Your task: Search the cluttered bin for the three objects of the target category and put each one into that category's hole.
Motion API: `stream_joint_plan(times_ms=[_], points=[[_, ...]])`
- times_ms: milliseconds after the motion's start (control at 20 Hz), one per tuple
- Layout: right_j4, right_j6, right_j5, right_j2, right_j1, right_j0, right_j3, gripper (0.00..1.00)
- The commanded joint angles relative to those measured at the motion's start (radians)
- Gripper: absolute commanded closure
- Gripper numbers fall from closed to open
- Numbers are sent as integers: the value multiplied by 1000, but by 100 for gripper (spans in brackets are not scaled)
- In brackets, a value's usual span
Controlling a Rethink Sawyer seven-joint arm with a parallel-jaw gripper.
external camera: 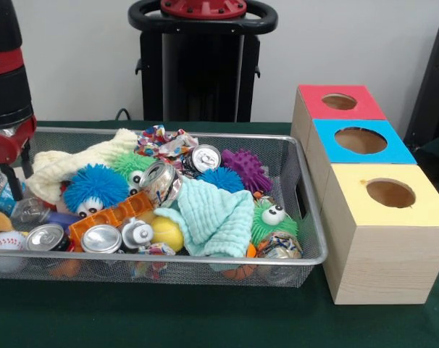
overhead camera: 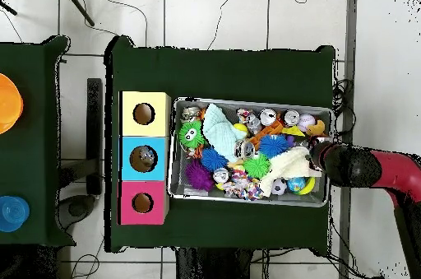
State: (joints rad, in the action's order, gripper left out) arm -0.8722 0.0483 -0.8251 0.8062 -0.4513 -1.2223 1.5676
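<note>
Arm [external camera: 6, 80] is down at the bin's [external camera: 169, 259] left end in the front view, so I'd call this the search/pick step. Claw [external camera: 15, 190] is sunk into the pile beside a clear bottle [external camera: 3, 190]; it's spread, not pinching.

Only two bottles are readable, one at the far left edge, partly cut off, and one just right of it. Any others are either buried or too small to make out.

Next move, my guess: close the claw, lift straight up, then carry across the whole bin to the blue box hole [external camera: 361, 140], the middle one. Overhead shows something inside that hole, unclear what.

Clutter left to right:
- baseball [external camera: 6, 241]
- cans [external camera: 101, 238]
- blue fuzzy ball [external camera: 95, 187]
- orange block [external camera: 111, 216]
- mint cloth [external camera: 212, 217]
- green fuzzy ball [external camera: 274, 220]

Risks:
- The cream cloth [external camera: 74, 161] lies right by the claw and could snag.
- The red hole [external camera: 339, 101] and yellow hole [external camera: 390, 193] flank the target, so the drop needs to be centred.
</note>
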Motion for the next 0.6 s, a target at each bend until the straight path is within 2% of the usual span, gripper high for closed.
stream_joint_plan(times_ms=[50,250,600], points=[[1,-304,-94,26,34,-20,-66,0],[-5,-306,-94,21,29,-17,-70,0],[-42,-280,-57,-10,66,-5,-91,0]])
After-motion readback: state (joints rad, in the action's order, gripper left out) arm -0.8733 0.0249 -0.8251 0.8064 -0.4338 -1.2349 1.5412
